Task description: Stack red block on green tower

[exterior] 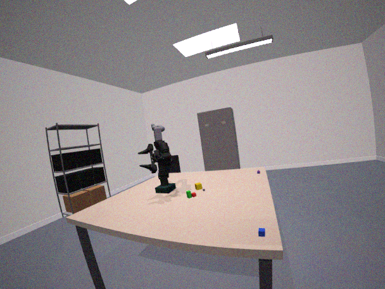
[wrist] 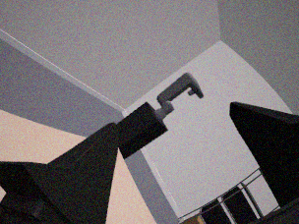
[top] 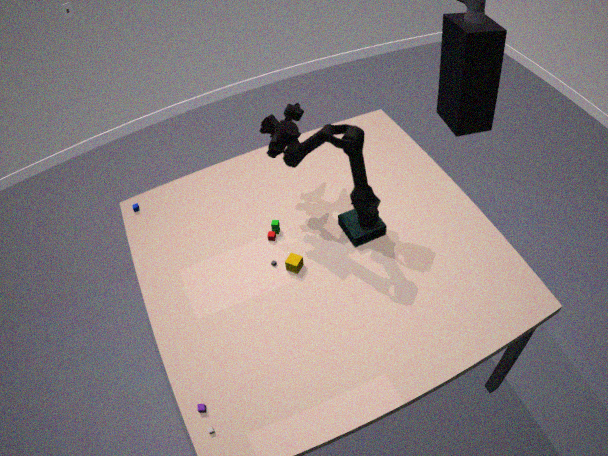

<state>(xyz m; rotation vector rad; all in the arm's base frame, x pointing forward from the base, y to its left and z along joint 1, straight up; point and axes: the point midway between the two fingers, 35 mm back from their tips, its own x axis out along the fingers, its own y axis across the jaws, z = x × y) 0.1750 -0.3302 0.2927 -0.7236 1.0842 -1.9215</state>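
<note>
The red block [top: 271, 235] [exterior: 194, 194] lies on the table [top: 350, 350] [exterior: 190, 228], touching or almost touching the foot of the short green tower [top: 275, 225] [exterior: 189, 194], which stands upright. My gripper [top: 282, 117] [exterior: 140, 159] [wrist: 175, 119] is open and empty. It is raised high above the table, well away from both blocks, and points out sideways toward the room. Neither block shows in the wrist view.
A yellow cube [top: 294, 262] [exterior: 198, 186] and a tiny grey piece [top: 273, 263] lie near the blocks. A blue cube [top: 135, 207] [exterior: 261, 232], a purple cube [top: 201, 408] [exterior: 258, 172] and a white bit [top: 211, 430] sit near table corners. The arm base [top: 361, 227] stands close by. A black pillar [top: 470, 75] and a shelf [exterior: 76, 165] stand off the table.
</note>
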